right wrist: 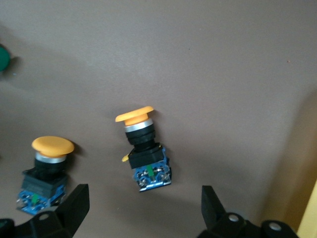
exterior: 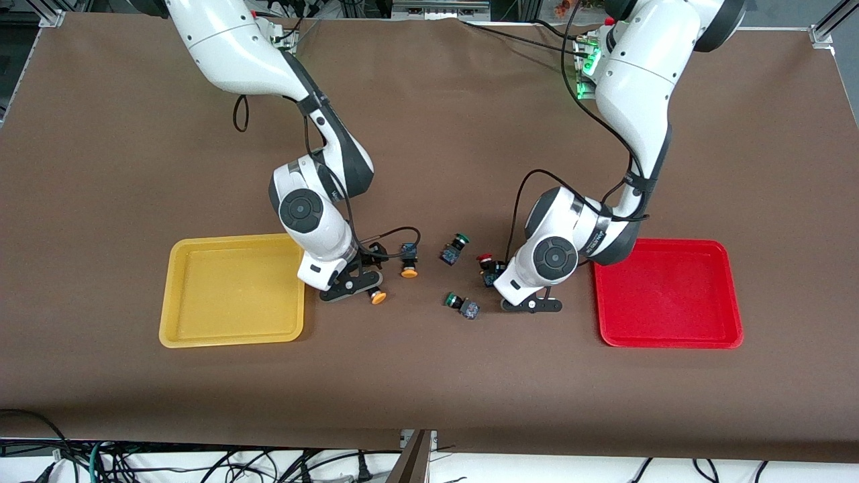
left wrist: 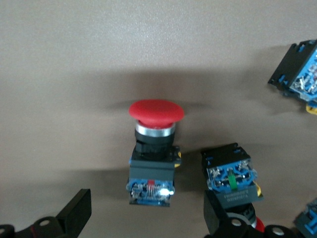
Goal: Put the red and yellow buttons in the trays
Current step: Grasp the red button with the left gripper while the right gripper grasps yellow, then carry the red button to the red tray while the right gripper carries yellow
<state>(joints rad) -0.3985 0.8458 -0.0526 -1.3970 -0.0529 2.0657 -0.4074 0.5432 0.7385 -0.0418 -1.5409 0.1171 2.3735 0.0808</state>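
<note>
Left end effector [left wrist: 143,218] open over red button [left wrist: 154,148].

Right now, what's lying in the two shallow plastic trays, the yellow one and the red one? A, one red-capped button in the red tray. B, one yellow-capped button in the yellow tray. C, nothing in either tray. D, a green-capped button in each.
C: the yellow plastic tray and the red plastic tray both show only bare floors, with every push-button switch lying on the brown table between them.
</note>
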